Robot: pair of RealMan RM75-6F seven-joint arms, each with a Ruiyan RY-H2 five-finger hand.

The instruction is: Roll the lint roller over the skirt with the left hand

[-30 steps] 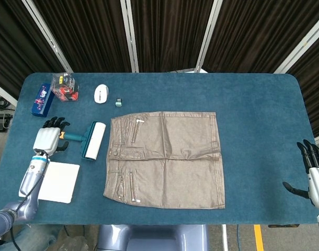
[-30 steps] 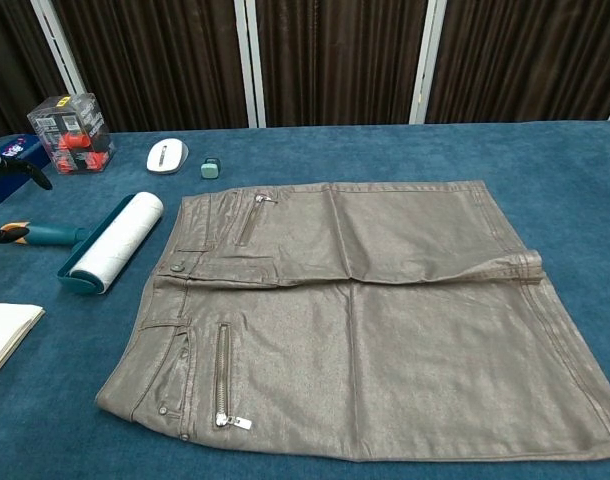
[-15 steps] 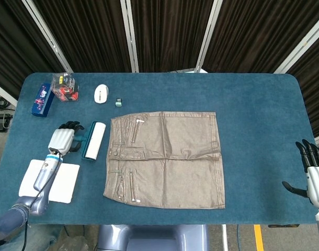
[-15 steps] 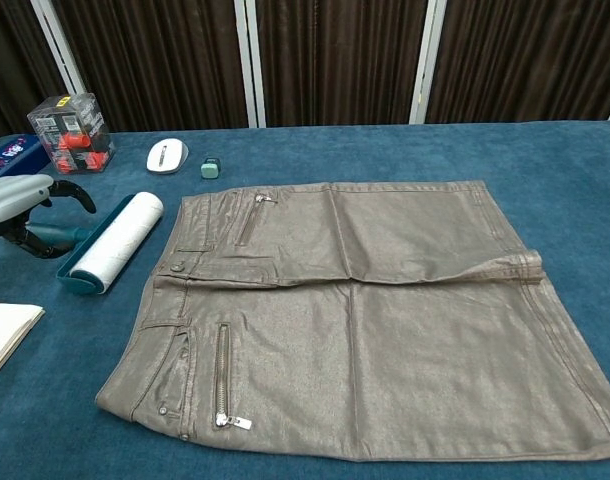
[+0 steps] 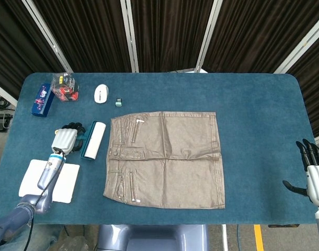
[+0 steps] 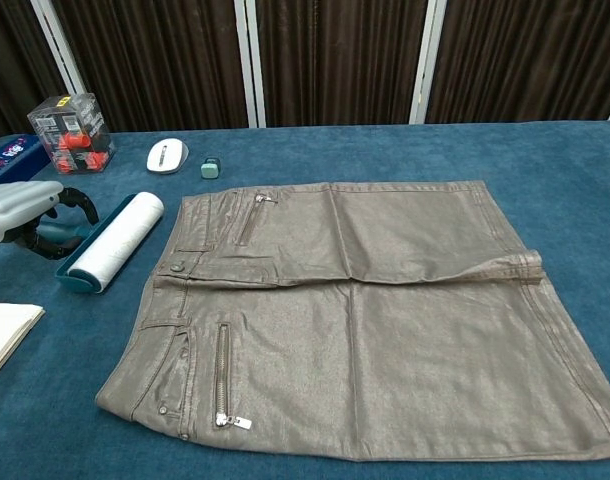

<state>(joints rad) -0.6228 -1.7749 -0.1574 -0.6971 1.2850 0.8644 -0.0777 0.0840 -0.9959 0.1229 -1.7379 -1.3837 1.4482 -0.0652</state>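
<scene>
The lint roller [image 5: 93,139] lies on the blue table just left of the skirt, its white roll [image 6: 116,240] in a teal frame. My left hand [image 5: 65,140] is at the roller's teal handle [image 6: 57,236]. Its dark fingers [image 6: 75,201] arch over the handle without plainly closing on it. The brown leather-look skirt [image 5: 167,159] is spread flat mid-table, waistband and zips toward the roller [image 6: 355,310]. My right hand [image 5: 315,176] hovers open at the table's far right edge and holds nothing.
A white pad [image 5: 49,180] lies near the front left corner under my left forearm. Along the back left stand a blue box [image 5: 42,99], a clear box with red contents [image 5: 65,87], a white mouse [image 5: 101,94] and a small teal clip [image 5: 118,102].
My left hand has moved right from the table's left side to the roller's handle, fingers now arched over it. Roller, skirt and right hand have stayed put.
</scene>
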